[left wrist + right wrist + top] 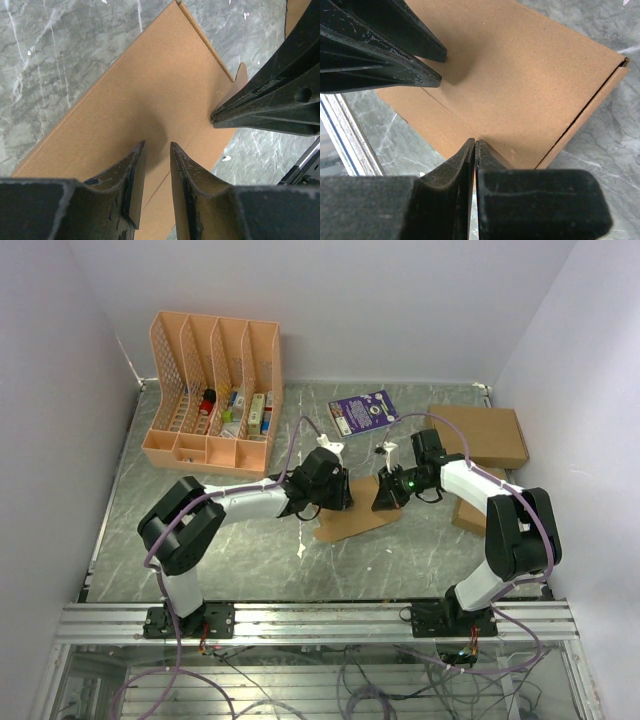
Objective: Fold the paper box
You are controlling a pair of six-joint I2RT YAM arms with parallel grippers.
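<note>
We see the paper box (350,523) lying on the grey worktop (250,550), about midway between the left and right edges and somewhat closer to the near edge than to the far one. It is plain brown card, low and mostly flat. A crease runs across its broad upper face, and along one long side the right wrist view shows two layers meeting at a fold.

Both arms reach in over it from either side. The left gripper (156,145) stands with its fingers part-way apart and their tips down on the broad face. Card shows in the gap between them, and we cannot make out anything pinched there. The right gripper (475,141) has its fingers pressed together, leaving only a hairline slit, and its tip meets the edge of the card just where the crease runs out. Whether a sliver of card is caught in that slit we cannot tell. The two grippers sit near each other but apart.

Further out, a small brown carton (468,512) lies by the right edge beneath the right arm. A larger brown box (480,435) sits in the far right corner, and a purple booklet (362,412) lies near the far edge. A peach file rack (205,452) stands in the far left corner, with small items in its slots.
</note>
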